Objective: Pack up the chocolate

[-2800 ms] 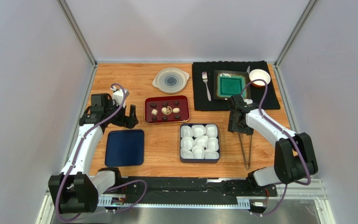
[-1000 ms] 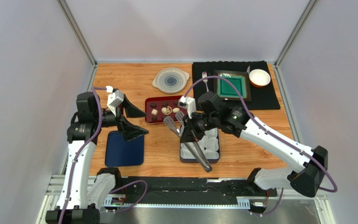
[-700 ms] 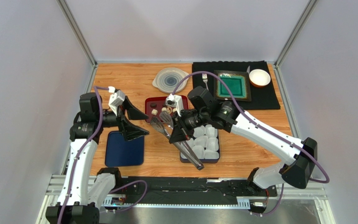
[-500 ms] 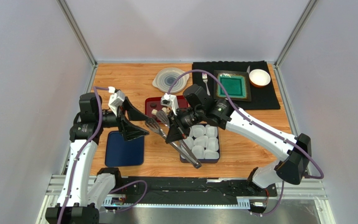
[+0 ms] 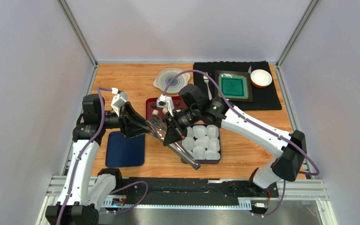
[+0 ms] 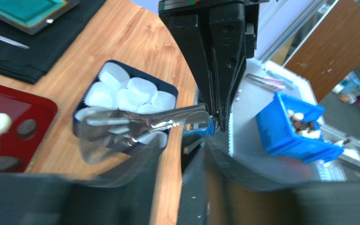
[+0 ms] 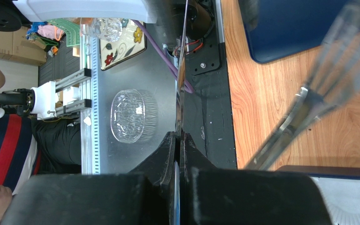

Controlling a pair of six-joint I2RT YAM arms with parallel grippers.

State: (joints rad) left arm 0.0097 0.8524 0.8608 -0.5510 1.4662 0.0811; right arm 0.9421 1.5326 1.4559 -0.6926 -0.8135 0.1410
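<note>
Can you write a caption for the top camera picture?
Right pincer holds metal tongs toward the left pincer, beside the red tray.

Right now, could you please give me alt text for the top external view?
Over a wooden table, the right pincer holds metal tongs, their tips at the left pincer. Around them sit a red tray of chocolates, a dark box of white paper cups and a blue tray; a black mat at the far right carries a teal plate.

Tongs (image 7: 304, 101) blurred in rt wrist view; some chocolate (image 6: 27, 129) cut off left.
</note>
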